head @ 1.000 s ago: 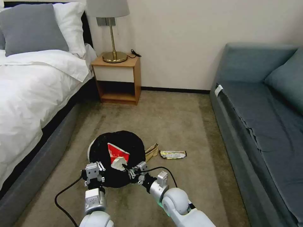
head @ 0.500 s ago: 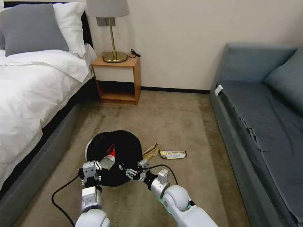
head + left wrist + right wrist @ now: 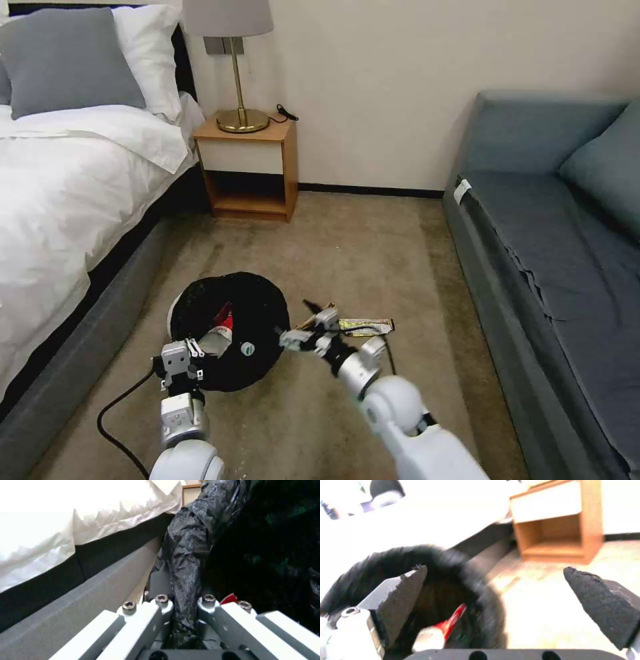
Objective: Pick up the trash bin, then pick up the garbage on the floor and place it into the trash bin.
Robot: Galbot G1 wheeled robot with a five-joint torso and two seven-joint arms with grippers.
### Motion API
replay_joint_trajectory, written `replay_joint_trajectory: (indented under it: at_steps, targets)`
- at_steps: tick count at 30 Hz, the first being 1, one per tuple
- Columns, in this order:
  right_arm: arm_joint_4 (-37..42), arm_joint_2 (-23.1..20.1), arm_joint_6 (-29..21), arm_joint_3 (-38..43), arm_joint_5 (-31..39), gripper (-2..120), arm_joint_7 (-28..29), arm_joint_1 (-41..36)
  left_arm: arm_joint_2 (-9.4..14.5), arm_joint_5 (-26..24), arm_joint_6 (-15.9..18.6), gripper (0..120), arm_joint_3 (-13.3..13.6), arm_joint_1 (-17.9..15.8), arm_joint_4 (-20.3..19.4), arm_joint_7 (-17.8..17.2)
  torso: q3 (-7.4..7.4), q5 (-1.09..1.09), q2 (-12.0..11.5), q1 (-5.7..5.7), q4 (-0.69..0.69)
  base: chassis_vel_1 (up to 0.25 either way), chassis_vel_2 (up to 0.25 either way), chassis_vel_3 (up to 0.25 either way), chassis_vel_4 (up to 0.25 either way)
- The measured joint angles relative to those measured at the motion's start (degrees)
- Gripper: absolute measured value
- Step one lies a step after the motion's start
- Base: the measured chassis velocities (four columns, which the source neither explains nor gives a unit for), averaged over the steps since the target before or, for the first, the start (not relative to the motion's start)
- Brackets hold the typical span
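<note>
Right gripper (image 3: 295, 321) withdrawn from trash bin (image 3: 230, 330)

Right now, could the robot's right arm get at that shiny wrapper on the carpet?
Probably yes. The right gripper is open, just beside the gold-silver wrapper; only the tan paper bag lies close by it.

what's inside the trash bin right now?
Inside the trash bin, against the black liner, lies the red-white packet. Anything deeper is hidden by the dark bag. The left gripper pinches the near rim; the right gripper is open beside it.
</note>
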Motion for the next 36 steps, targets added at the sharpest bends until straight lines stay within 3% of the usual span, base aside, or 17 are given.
replay_joint_trajectory:
  at_steps: [7, 17, 28, 36]
  targets:
    - [2.2, -3.0, 0.4, 6.8, 2.5, 100, 0.8, -1.3, -0.9, 1.0, -0.4, 2, -0.1, -0.2, 0.7, 0.0, 0.00, 0.00, 0.0, 0.00, 0.00, 0.000, 0.000, 0.000, 0.000]
    - [-2.6, -5.8, 3.9, 13.4, 1.2, 100, 2.3, -4.5, -1.3, 2.5, -2.0, 2, -1.3, -0.6, 2.4, -0.3, 0.00, 0.00, 0.0, 0.00, -0.01, 0.000, 0.000, 0.000, 0.000]
    - [-13.7, -5.1, 4.0, 16.1, -8.0, 100, 7.4, -5.7, -1.7, 5.1, -5.1, 2, -2.7, 0.8, 4.0, -2.0, 0.00, 0.00, 0.0, 0.00, 0.00, 0.000, 0.000, 0.000, 0.000]
    - [-15.6, -4.0, 5.5, 16.4, -14.6, 100, 8.5, -8.5, -0.9, 6.3, -6.3, 2, -2.7, 1.1, 4.5, -3.1, 0.00, -0.01, 0.0, 0.00, 0.00, 0.000, 0.000, 0.000, 0.000]
